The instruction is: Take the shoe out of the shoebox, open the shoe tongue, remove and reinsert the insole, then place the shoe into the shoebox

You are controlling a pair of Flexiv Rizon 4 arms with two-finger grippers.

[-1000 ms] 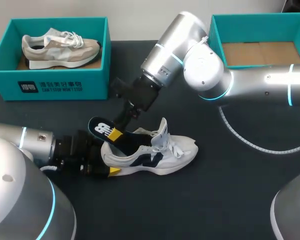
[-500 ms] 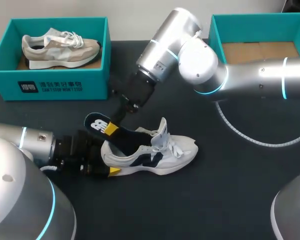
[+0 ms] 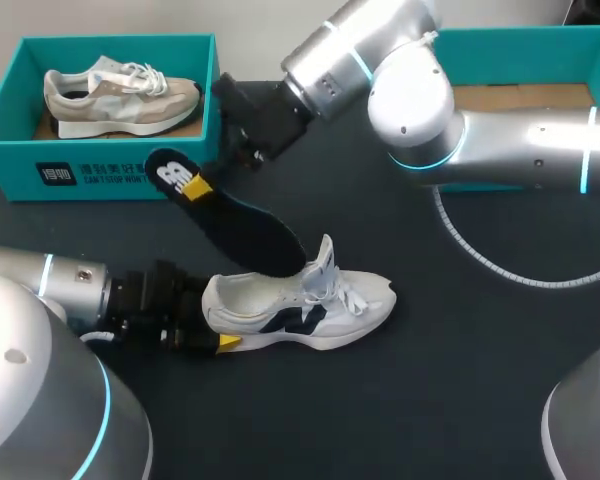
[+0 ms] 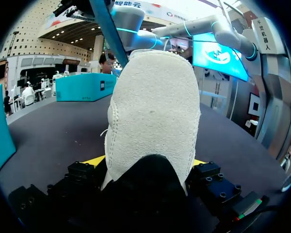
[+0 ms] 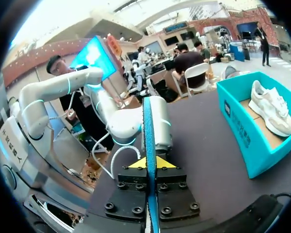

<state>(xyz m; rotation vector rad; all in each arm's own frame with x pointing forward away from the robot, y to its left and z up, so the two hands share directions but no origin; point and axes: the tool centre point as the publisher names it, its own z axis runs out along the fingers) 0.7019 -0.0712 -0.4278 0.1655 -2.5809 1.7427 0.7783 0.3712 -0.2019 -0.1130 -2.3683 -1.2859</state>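
Note:
A white sneaker with navy trim [image 3: 315,305] stands upright on the dark table, toe to the right and tongue pulled up. My left gripper [image 3: 212,322] sits at its heel. In the left wrist view the heel [image 4: 153,107] fills the space between the yellow tips, which press it from both sides [image 4: 146,162]. My right gripper [image 3: 202,185] is shut on the heel end of the black insole [image 3: 238,228]. The insole hangs in the air, slanting down toward the shoe's mouth. In the right wrist view the insole [image 5: 148,141] shows edge-on between the pads of that gripper [image 5: 149,162].
A teal shoebox [image 3: 100,172] at the back left holds a beige sneaker [image 3: 120,95]. A second teal box [image 3: 435,80] with a bare cardboard floor stands at the back right, behind my right arm. A coiled cable [image 3: 480,265] lies right of the white shoe.
My right gripper closed on the insole, then rose and drew back to the left, pulling it out of the shoe. The left arm and the shoe stayed still.

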